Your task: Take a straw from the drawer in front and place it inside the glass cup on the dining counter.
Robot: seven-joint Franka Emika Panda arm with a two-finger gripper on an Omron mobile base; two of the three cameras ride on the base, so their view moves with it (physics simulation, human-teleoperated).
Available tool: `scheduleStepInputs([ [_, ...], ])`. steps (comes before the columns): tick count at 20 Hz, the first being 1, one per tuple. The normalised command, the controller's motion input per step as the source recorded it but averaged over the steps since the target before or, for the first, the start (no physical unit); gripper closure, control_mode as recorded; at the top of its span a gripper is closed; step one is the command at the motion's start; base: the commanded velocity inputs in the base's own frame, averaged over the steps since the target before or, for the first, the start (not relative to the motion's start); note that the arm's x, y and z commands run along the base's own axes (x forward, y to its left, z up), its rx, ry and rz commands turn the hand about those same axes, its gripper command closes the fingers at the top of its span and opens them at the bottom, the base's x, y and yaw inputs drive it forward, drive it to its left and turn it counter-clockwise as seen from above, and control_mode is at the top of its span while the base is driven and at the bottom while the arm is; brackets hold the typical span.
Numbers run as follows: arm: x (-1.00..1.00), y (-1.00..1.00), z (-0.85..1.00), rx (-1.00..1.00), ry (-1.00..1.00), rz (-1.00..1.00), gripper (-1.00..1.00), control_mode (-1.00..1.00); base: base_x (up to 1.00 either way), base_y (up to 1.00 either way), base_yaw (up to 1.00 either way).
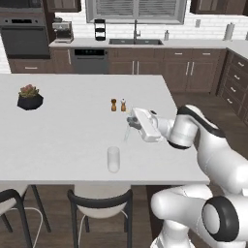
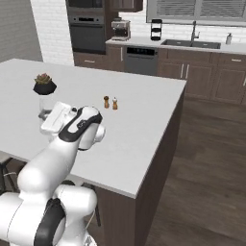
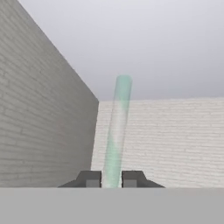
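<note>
My gripper (image 1: 130, 124) hovers over the white dining counter (image 1: 58, 131), shut on the straw (image 1: 127, 134), a thin pale stick slanting down from the fingers. In the hand view the straw (image 3: 117, 131) looks translucent greenish-white and rises from between the two dark fingertips of the gripper (image 3: 111, 178) against a brick wall. The glass cup (image 1: 113, 159) stands upright near the counter's front edge, a little below and left of the straw's lower end. From the right base view the cup (image 2: 45, 103) shows just behind my hand, on the counter (image 2: 144, 110). The drawer is out of view.
A dark potted plant (image 1: 30, 98) sits at the counter's left. Two small shakers (image 1: 118, 105) stand just beyond my hand. Stools (image 1: 99, 203) are tucked under the counter's front edge. Cabinets and a sink (image 1: 135, 42) line the far wall.
</note>
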Motion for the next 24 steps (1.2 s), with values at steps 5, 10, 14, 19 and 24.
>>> scheduleStepInputs([
  [5, 0.0, -0.18, -0.12, -0.03, 0.22, -0.01, 1.0, -1.0, 0.0, 0.0, 0.0],
  [10, 0.05, 0.0, -0.36, -0.1, 0.0, 0.0, 1.0, -1.0, 0.0, 0.0, 0.0],
  [14, 0.28, 0.0, -0.16, -0.07, -0.04, 0.0, 1.0, -1.0, 0.0, 0.0, 0.0],
  [19, 0.3, 0.0, 0.0, -0.02, -0.07, 0.0, 1.0, -1.0, 0.0, 0.0, 0.0],
  [24, 0.06, 0.0, -0.01, -0.07, -0.07, 0.0, 1.0, -1.0, 0.0, 0.0, 0.0],
])
